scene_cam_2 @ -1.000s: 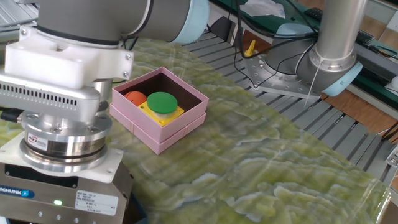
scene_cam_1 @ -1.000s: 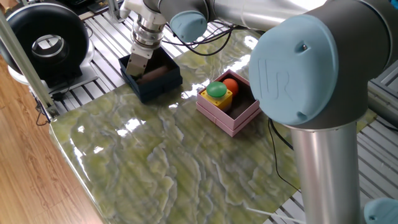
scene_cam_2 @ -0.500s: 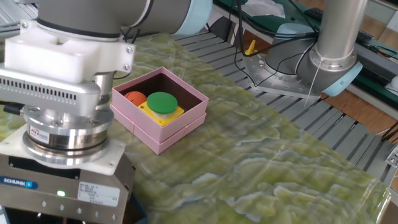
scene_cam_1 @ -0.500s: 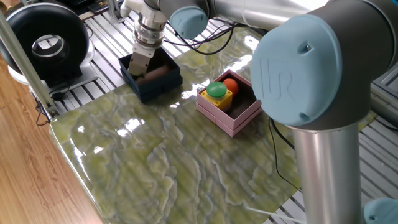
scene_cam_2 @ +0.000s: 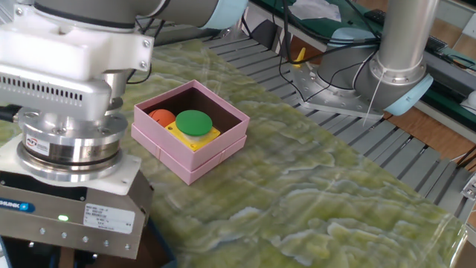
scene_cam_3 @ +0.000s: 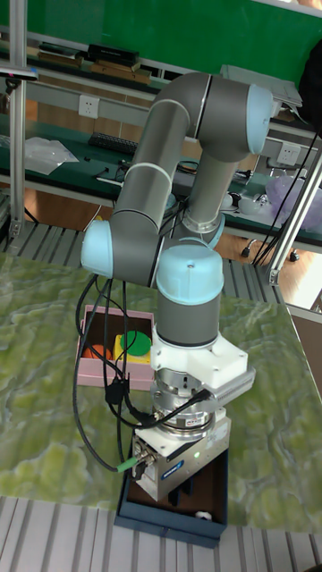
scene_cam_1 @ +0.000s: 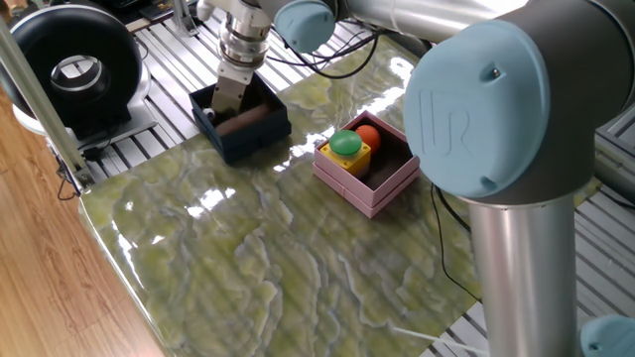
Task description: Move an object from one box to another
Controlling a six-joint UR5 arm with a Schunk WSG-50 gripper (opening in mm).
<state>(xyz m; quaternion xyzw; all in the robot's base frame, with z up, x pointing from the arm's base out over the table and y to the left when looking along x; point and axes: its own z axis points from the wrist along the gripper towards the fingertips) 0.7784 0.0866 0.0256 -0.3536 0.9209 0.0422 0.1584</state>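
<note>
In one fixed view, the gripper (scene_cam_1: 227, 102) is seen lowered into the navy box (scene_cam_1: 241, 121), near a small white object (scene_cam_1: 245, 118) lying inside; jaw opening can't be told. The pink box (scene_cam_1: 365, 165) sits right of the navy box.

In the other fixed view, fingers are cropped out.

In the tall view, the gripper (scene_cam_3: 179, 491) is partly hidden.

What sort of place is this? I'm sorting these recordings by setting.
Most likely a robotics lab or workshop: a robot arm on a slatted metal bench, workbenches with equipment behind, loose cables.
</note>
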